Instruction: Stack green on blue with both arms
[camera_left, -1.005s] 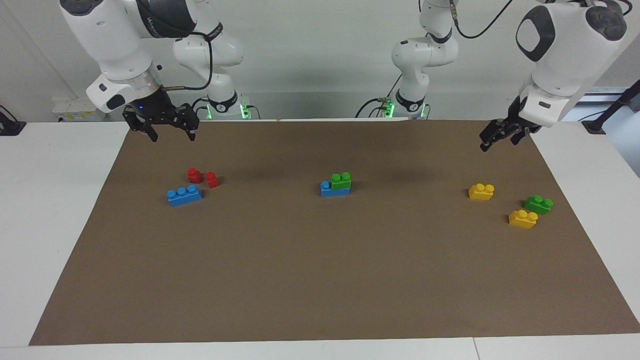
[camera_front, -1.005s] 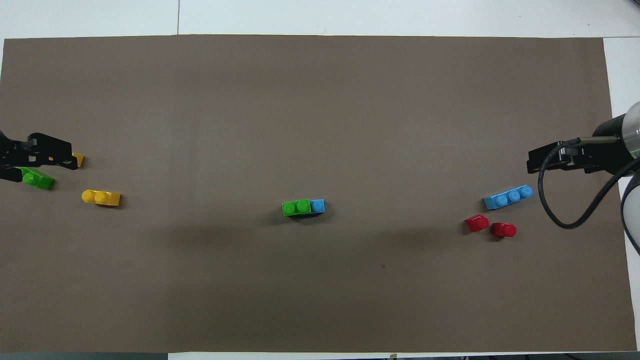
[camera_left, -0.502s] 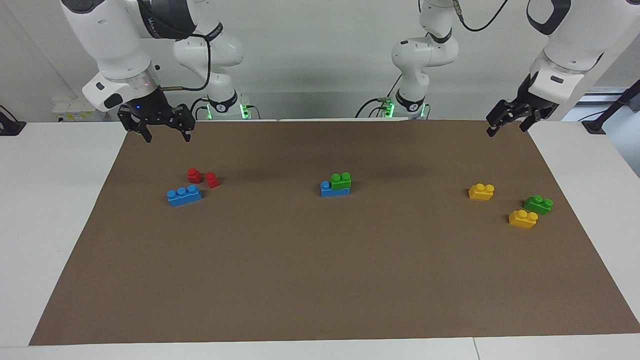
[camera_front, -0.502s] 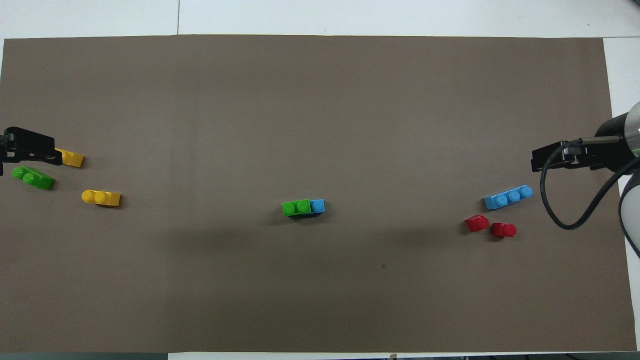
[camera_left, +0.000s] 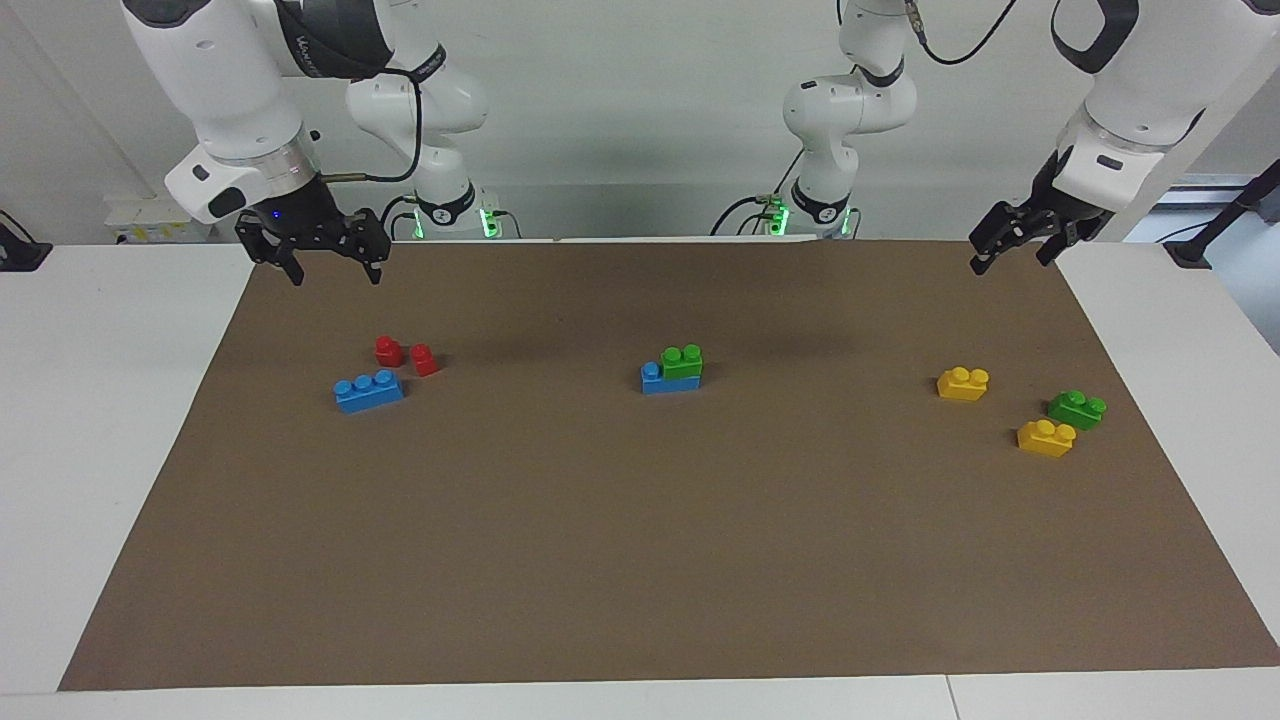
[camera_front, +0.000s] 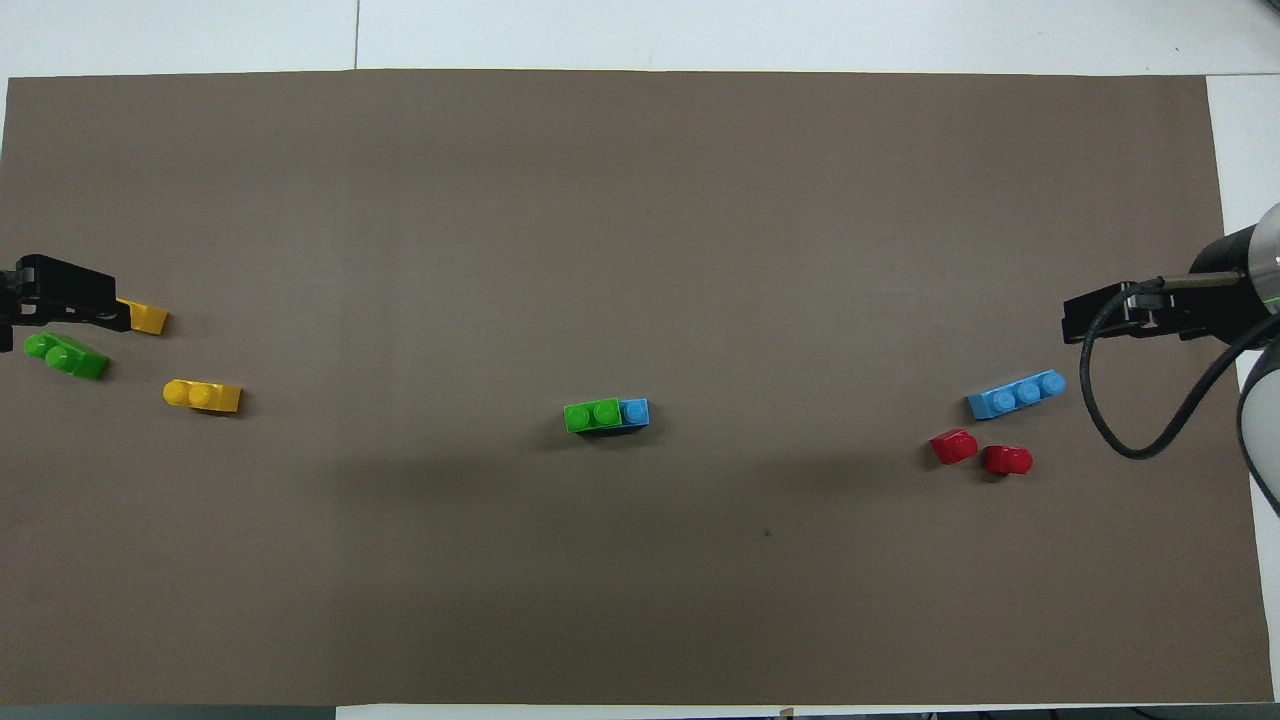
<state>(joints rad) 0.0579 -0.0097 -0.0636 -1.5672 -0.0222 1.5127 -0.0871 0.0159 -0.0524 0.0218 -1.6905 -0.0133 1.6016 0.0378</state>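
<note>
A green brick (camera_left: 682, 362) sits on one end of a blue brick (camera_left: 668, 381) in the middle of the brown mat; from above, green (camera_front: 592, 414) leaves one blue stud (camera_front: 635, 410) bare. A second blue brick (camera_left: 368, 391) lies loose toward the right arm's end. A second green brick (camera_left: 1077, 408) lies toward the left arm's end. My right gripper (camera_left: 335, 272) hangs open and empty over the mat's edge at its own end. My left gripper (camera_left: 1008, 262) hangs open and empty over the mat's edge at its end, and from above it (camera_front: 75, 305) partly covers a yellow brick (camera_front: 148, 317).
Two yellow bricks (camera_left: 963, 383) (camera_left: 1046, 438) lie beside the loose green one. Two small red pieces (camera_left: 388, 350) (camera_left: 424, 359) lie just nearer to the robots than the loose blue brick. The brown mat (camera_left: 640, 560) covers most of the white table.
The left gripper has risen a little; the right one has hardly moved. The bricks have not moved.
</note>
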